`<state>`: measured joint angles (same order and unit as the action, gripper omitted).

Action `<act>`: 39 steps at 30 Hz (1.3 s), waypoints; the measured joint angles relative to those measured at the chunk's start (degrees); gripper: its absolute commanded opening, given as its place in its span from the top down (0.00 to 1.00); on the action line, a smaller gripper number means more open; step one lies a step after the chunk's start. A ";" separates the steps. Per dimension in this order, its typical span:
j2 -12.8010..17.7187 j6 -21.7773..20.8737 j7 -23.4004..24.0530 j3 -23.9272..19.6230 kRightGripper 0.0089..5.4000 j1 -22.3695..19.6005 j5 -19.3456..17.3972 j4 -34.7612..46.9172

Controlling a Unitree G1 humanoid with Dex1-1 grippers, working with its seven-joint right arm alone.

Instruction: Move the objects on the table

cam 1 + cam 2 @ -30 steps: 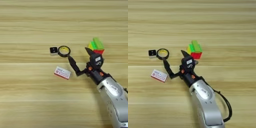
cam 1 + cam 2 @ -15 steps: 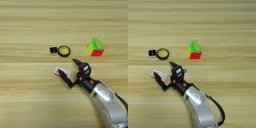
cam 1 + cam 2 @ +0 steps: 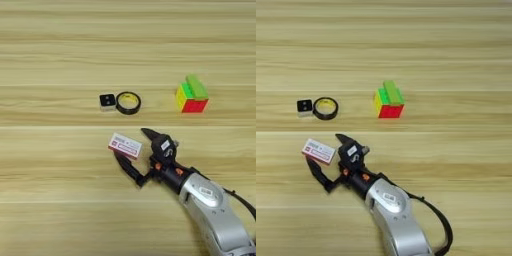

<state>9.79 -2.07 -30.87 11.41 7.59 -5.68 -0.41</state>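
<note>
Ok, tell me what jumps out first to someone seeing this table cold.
The silver arm reaches in from the lower right, its black gripper spread open around the white-and-red box near the middle of the wooden table. Next is the bright green, yellow and red puzzle cube, standing alone to the upper right. Left of it, a black ring lies beside a tiny white-and-black block.

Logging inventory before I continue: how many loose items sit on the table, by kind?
Puzzle cube: 1
Green bar lying on the cube: 1
Black ring: 1
Small white-and-black block: 1
White-and-red box, between the open gripper fingers: 1
Total: 5
</note>
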 measured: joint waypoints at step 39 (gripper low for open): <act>0.40 1.05 1.80 -0.11 0.61 -1.14 2.83 -1.67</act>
<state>10.20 -1.02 -29.07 11.30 6.45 -2.85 -2.08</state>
